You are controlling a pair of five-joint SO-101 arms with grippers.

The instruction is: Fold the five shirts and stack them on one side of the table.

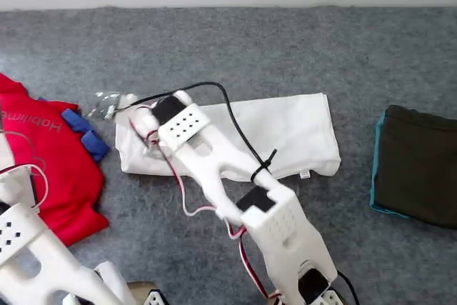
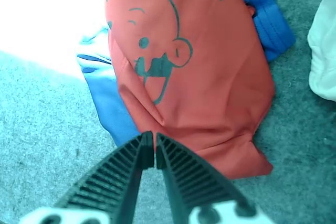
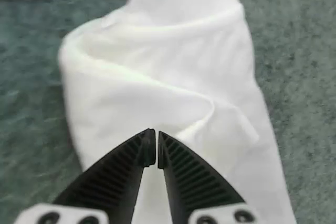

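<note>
A folded white shirt (image 1: 285, 133) lies across the middle of the grey table (image 1: 285, 55). My right arm stretches over it to its left end, where my right gripper (image 3: 156, 148) is shut just above the white shirt (image 3: 168, 77), with nothing visibly between the fingers. At the left edge lies a red shirt (image 1: 50, 169) with a printed cartoon, on top of a blue shirt (image 1: 89, 137). My left gripper (image 2: 154, 148) is shut over the near edge of the red shirt (image 2: 199, 77), beside the blue shirt (image 2: 110, 103). A dark folded shirt (image 1: 418, 166) rests on a teal one at the right.
My left arm (image 1: 28, 248) sits at the lower left corner. My right wrist camera hangs by the white shirt's left end. Bare grey carpet-like surface stretches along the back and between the white shirt and the dark stack.
</note>
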